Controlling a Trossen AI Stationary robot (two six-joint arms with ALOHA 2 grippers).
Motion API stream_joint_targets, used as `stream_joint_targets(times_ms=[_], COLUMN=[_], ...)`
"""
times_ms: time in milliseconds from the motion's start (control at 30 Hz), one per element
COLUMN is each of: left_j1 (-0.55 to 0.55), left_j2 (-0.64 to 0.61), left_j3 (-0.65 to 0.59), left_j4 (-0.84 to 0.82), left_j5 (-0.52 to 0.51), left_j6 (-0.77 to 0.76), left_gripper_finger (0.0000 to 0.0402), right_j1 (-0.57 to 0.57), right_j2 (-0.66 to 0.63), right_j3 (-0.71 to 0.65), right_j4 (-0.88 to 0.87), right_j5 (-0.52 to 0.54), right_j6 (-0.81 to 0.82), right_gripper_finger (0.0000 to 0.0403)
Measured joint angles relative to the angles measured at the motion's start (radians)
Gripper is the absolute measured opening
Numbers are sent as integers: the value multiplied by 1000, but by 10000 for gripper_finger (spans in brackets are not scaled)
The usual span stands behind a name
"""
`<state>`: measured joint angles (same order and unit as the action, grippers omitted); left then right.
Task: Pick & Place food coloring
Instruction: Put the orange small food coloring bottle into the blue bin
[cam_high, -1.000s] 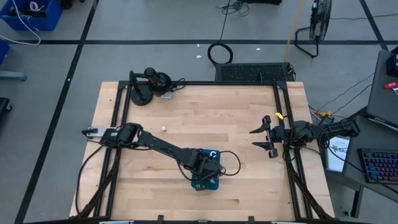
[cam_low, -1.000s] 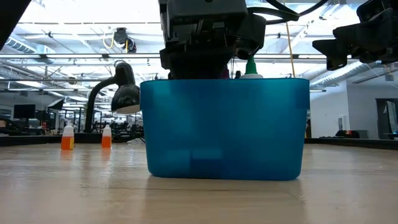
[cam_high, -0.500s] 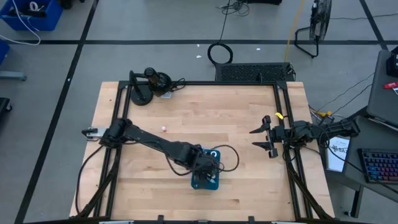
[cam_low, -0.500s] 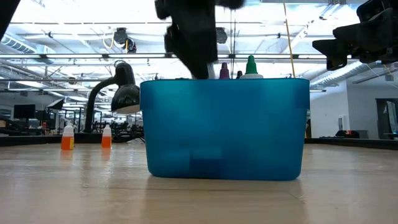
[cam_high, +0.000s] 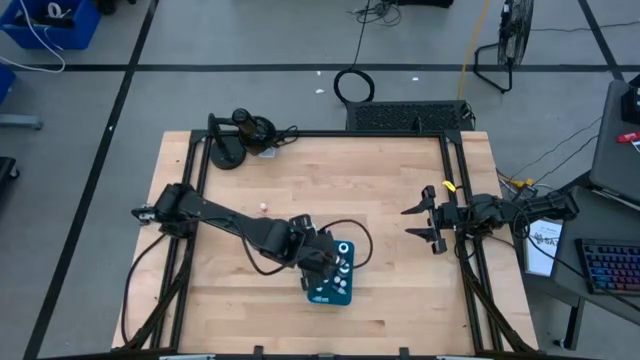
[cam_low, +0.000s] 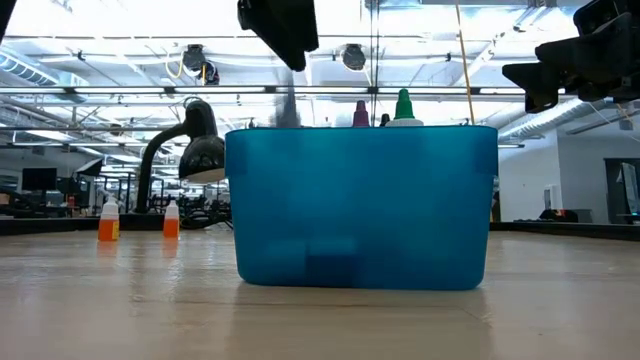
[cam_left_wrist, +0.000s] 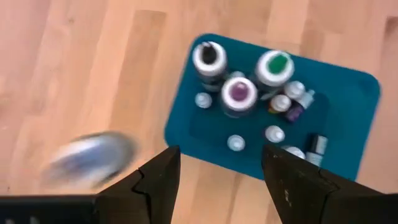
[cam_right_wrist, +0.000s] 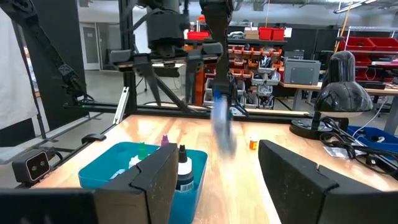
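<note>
Left tool (cam_left_wrist: 216, 163) has risen off the teal plastic bin (cam_high: 330, 288), fingers spread, empty. White-capped food coloring bottles (cam_left_wrist: 238, 93) stand inside. Right tool (cam_high: 424, 222) waits far right, spread.

Teal tray (cam_left_wrist: 348, 106) on table (cam_high: 390, 190), ahead of left jaws. Black desk lamp (cam_high: 245, 128) at table's far corner, well apart from both jaws.

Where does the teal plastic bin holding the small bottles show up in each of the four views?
High view: teal plastic bin, lower middle of the wooden table, just below the left hand.
Low view: bin fills the centre.
Left wrist view: bin upper right, seen from above.
Right wrist view: bin lower left.
Shared landmark: green-capped bottle inside.
</note>
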<state>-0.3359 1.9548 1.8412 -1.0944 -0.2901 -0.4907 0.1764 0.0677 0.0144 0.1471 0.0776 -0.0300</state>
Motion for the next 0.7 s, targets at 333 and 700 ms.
stream_joint_targets(times_ms=[333,700], left_j1=[-14,81], left_j2=[10,8], left_j3=[0,-26], left_j4=[14,-182], left_j5=[-16,-165], left_j6=[11,-46], left_gripper_finger=[225,225], right_j1=[0,0], right_j2=[0,0], right_j3=[0,0], right_j4=[-1,-1], right_j5=[0,0], right_j6=[0,0], right_gripper_finger=[212,212])
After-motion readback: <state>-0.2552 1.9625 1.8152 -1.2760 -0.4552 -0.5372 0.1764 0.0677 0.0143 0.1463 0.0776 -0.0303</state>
